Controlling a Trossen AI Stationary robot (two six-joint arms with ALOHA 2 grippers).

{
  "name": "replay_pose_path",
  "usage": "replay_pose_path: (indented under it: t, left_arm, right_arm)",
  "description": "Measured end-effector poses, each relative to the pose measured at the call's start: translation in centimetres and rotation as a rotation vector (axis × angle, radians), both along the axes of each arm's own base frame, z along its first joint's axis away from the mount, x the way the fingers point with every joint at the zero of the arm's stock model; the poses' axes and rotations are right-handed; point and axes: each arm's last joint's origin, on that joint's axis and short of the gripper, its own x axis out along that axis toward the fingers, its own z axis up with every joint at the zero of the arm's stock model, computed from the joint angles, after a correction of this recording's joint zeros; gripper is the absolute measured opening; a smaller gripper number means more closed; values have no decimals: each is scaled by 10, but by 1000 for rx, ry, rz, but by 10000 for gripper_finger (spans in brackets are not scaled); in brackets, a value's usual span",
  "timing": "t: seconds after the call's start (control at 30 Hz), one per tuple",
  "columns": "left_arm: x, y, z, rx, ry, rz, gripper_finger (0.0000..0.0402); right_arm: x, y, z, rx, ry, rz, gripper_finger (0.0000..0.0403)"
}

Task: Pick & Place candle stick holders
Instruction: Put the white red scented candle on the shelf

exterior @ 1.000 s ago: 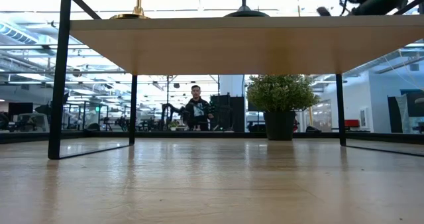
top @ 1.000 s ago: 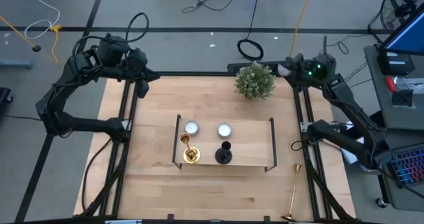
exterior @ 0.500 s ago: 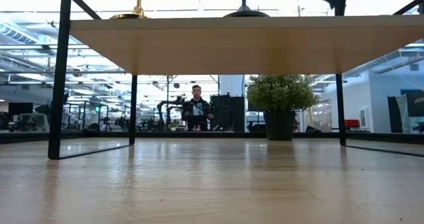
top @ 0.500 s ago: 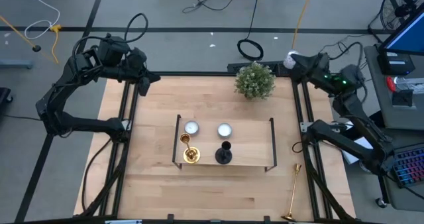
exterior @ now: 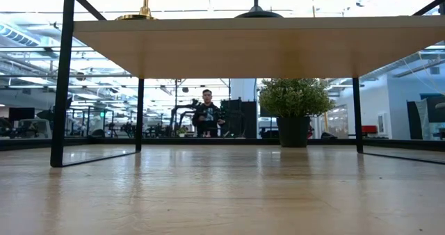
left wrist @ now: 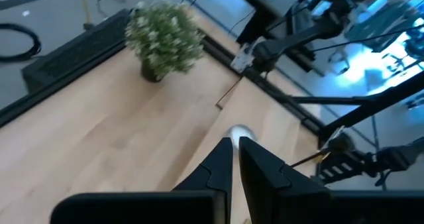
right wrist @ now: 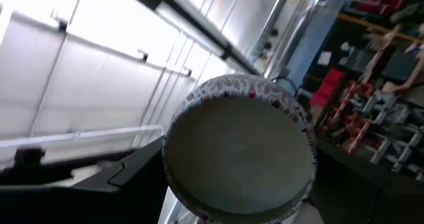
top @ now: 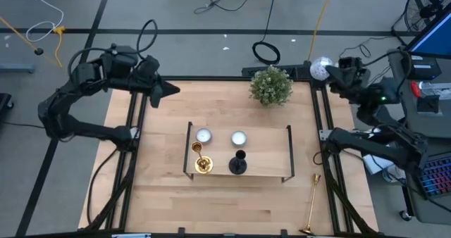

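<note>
Near right corner of the worktop (top: 162, 203): one slim shiny gold candlestick (top: 311, 204) lies flat along the right edge, round base toward the near edge. I cannot tell if it is fully supported there. Risk: a nudge could roll it off the side, and the black frame rail just beside it crowds a pincer's approach.

Centre: long wooden black-framed stand (top: 271, 160). On its near left part the short gold candlestick (top: 201, 162) stands upright, with the black round-based holder (top: 238, 163) just beside it toward the middle. Behind them are two small white round candles (top: 204, 135). Risk: the two holders are close together, so a wide approach to either could tip its neighbour or sweep a candle. The right half of the stand is bare and offers room.

Far edge: small bushy green potted plant (top: 270, 85), well apart from the stand.

Far left corner: left gripper (top: 168, 91) hovers with its fingers pressed together, holding nothing. Bare wood lies between it and the stand.

Beyond the far right corner: right gripper (top: 327, 70) clamps a round white object with a red-patterned rim (top: 320, 68), off the worktop. Risk: if it slips it falls to the floor. This arm cannot take a holder until that load is set down.
</note>
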Motion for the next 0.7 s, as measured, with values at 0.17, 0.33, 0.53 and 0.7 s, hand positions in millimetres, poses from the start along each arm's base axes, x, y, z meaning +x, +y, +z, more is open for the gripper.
replay_pose_path:
  t: [0.17,0.33,0.53,0.7]
  left_arm:
    - [7,-12,5,12,-52,-22,30]
    - [10,-22,6,17,-56,-20,30]
    - [12,-32,6,21,-53,-19,30]
    - [12,-39,6,29,-51,-28,30]
  right_arm:
    - [11,11,18,-79,46,104,291]
    - [28,20,28,-109,214,187,291]
    - [61,32,23,-104,412,312,291]
    - [89,49,-2,-75,622,448,291]
